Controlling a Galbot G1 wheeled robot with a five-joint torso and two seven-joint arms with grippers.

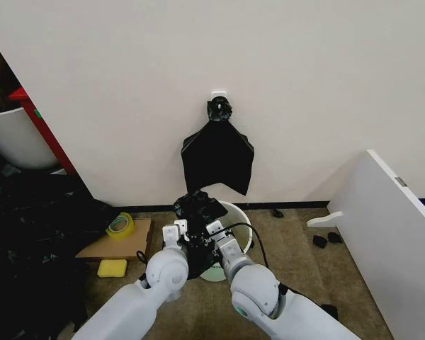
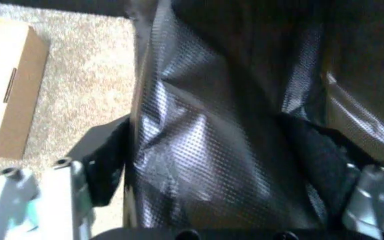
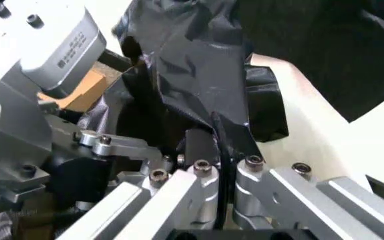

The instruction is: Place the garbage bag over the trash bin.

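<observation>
Nearest, both arms reaching forward side by side over the carpet, meeting just before the bin

Left gripper (image 1: 176, 230) and right gripper (image 1: 214, 230) nearly touching each other, both buried in the same crumpled bag (image 1: 198, 207)

Right gripper (image 3: 215, 145) pinched shut on a fold of the bag (image 3: 192, 75), film squeezed between the pads in the right wrist view

Left gripper fingers standing on either side of the bag (image 2: 199, 140) in the left wrist view, with film running between them; merely straddling it, not yet closed on it

Bag bunched and held up above the near rim of the bin (image 1: 241, 237), not yet spread over it; bin standing on the carpet near the wall

Likely handling: almost weightless, limp, glossy and slippery, prone to cling to itself and to tear if stretched hard over the rolled rim. Best taken at the open hem, one pinch per side, well apart, then pulled wide

Left of the bin, flat cardboard (image 1: 120, 244) with a tape roll (image 1: 119, 225) at its far edge and a yellow sponge (image 1: 112, 268) by its near edge

Farthest, black bundle (image 1: 218, 152) hanging on the wall from a hook
</observation>
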